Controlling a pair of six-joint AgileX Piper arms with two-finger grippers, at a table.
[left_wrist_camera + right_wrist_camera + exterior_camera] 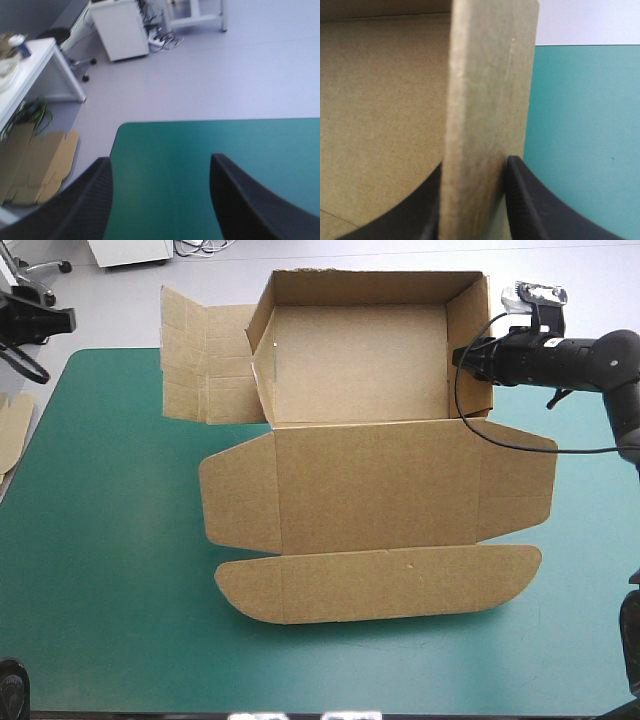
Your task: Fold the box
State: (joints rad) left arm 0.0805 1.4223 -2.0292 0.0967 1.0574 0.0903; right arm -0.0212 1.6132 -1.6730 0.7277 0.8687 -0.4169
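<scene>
**Box at far centre of table, right wall clamped; left gripper moving and open**

Surface: the teal-green cover (pixel 110 580) lies smooth, with bare cloth to the left, right and near side of the board. An edge of spare brown board (pixel 12 430) shows at the table's left edge.

Task item: the box (pixel 360 370) stands at the far middle of the table as an open tray, with its back and right walls raised. Its left side panel (pixel 205 360) is splayed outward and not tucked. The lid (pixel 375 490) lies flat toward the near edge, with its side flaps and rounded front flap (pixel 375 585) spread on the cover.

Right gripper (pixel 470 358): it is closed onto the tray's right wall (pixel 485 100), one black finger inside and one outside.

Left gripper (pixel 160 165): its fingers stand wide apart and hold nothing, above a bare corner of the cover. Grey floor (pixel 210 75) lies beyond the table edge, with flat brown board (pixel 40 165) beside that corner.
</scene>
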